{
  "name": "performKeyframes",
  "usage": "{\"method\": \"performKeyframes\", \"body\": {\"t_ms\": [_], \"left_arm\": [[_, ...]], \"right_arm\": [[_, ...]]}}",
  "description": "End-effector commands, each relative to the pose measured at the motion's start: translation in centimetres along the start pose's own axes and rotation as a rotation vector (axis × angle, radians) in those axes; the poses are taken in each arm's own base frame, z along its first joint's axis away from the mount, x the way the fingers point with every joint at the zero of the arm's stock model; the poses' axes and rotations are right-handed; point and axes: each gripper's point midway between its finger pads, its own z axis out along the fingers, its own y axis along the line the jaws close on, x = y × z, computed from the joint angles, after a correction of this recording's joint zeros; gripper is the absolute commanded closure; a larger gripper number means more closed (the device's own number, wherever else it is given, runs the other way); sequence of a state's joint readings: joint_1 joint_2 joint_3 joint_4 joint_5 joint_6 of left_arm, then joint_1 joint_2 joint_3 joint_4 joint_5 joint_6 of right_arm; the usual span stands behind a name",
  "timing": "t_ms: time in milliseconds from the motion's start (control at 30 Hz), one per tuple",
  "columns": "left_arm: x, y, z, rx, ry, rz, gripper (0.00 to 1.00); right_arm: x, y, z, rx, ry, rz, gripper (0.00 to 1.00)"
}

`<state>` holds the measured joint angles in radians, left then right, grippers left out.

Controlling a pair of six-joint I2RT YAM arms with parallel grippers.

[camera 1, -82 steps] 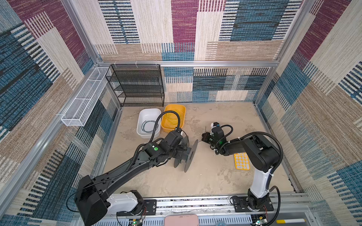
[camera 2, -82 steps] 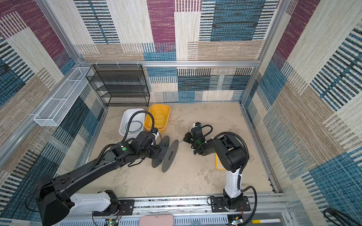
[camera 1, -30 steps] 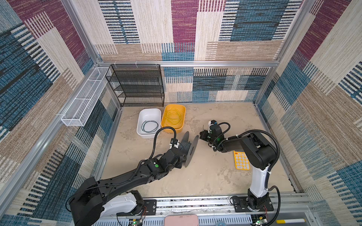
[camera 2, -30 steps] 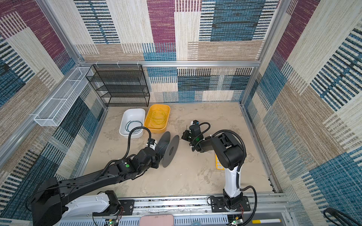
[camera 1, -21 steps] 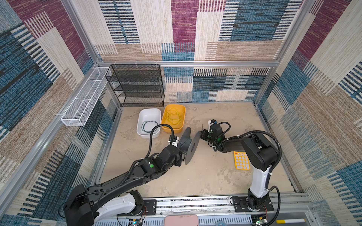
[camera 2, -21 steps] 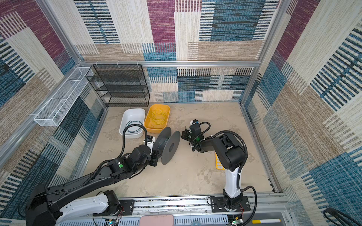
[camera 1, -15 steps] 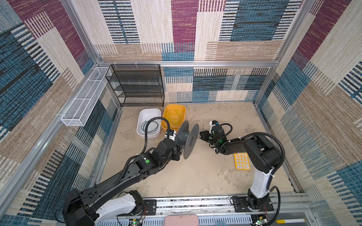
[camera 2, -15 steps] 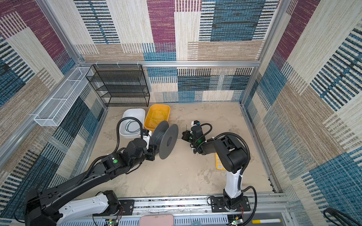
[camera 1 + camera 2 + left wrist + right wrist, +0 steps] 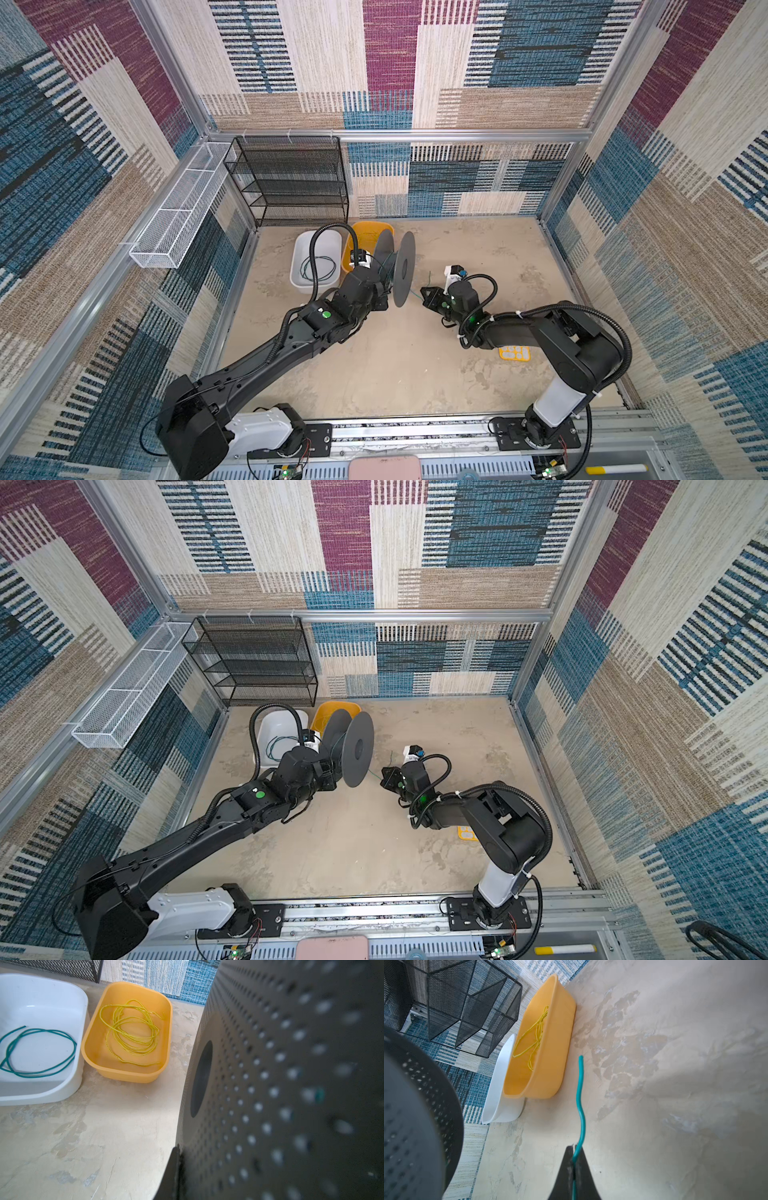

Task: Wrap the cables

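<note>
Surface: beige, mottled tabletop [image 9: 395,374] with darker worn patches. It is enclosed by woven patchwork walls [image 9: 395,62] in blue, maroon and tan on an aluminium frame.

Count:
- One black mesh shelf rack [image 9: 291,178] at the back left.
- One white mesh basket [image 9: 178,216] on the left wall.
- Two tubs and one black spool [image 9: 403,270].
- Three cables and two arms.
- One small yellow tray [image 9: 514,353], partly under the right arm.

Containers:
- White tub [image 9: 41,1001] holds a loose coil of dark teal cable [image 9: 75,1047].
- Yellow tub [image 9: 128,989], touching the white one, holds a tangled yellow cable [image 9: 135,1020].
- Rack shelves and basket look bare.

Left gripper [image 9: 381,289]: closed tight on the spool and holding it off the table in front of the tubs. The flanges stand on edge and are perforated. The exact grip point is hidden.

Right gripper [image 9: 574,1159]: jaws pressed together, pinching a bright teal cable [image 9: 580,1072].
- The cable's free end sticks out past the jaws over bare table.
- In both top views a thin strand runs from the jaws toward the spool, which is just beside them.
</note>
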<state>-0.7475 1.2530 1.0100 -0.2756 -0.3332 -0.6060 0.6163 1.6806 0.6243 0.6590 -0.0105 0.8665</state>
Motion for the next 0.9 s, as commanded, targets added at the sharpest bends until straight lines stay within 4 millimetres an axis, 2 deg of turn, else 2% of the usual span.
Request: {"method": "performKeyframes", "body": {"t_ms": [0,167,500,633,867], "left_arm": [[-3.9,0.3,0.3,-0.065,-0.155,-0.056,1.0],[-4.5,1.0,1.9,-0.135,-0.182,-0.033,1.0],[-6.3,2.0,4.9,-0.244,-0.17,0.057,1.0],[-5.9,1.9,6.3,-0.271,-0.137,0.102,1.0],[-4.0,1.7,7.3,-0.258,-0.064,0.181,1.0]], "right_arm": [[-0.3,1.2,-0.8,0.004,-0.053,-0.012,1.0],[0.5,3.7,-1.9,-0.02,-0.058,-0.047,1.0],[1.0,9.6,-6.6,-0.115,-0.077,-0.147,1.0],[-0.9,12.4,-8.5,-0.151,-0.127,-0.191,1.0],[-7.3,17.3,-11.8,-0.167,-0.304,-0.297,1.0]]}}
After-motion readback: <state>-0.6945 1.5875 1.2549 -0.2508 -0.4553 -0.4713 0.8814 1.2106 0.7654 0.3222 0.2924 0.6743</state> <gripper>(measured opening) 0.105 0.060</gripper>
